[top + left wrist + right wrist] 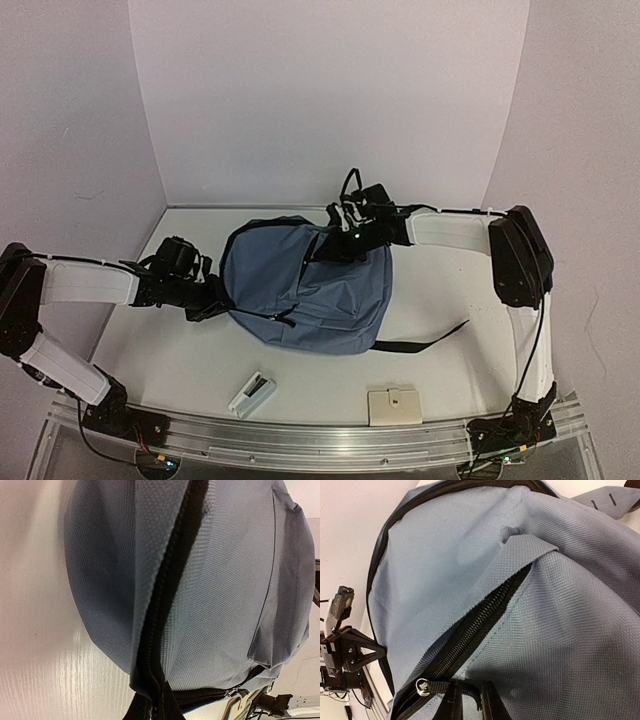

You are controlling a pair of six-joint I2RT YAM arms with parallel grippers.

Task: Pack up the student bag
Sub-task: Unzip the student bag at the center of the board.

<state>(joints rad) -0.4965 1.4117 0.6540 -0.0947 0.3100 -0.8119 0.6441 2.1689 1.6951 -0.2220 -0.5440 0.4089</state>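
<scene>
Student bag lies flat approx. mid-table, slate-blue fabric up, w/ one black strap trailing from its lower-right edge. Left gripper sits at the bag's left edge. In the left wrist view its jaws are pressed together on the bag's seam, and the black zip runs straight down btwn the fingers. Right gripper is at the bag's far-right corner, low over the fabric. Its fingers stand close together just beside a metal zip pull, w/ a black tab leading toward them. The view is cropped there, so can't tell if they actually pinch the tab or only flank it. Near the table's front edge, well apart from the bag: a small white-grey item and a beige flat item.
</scene>
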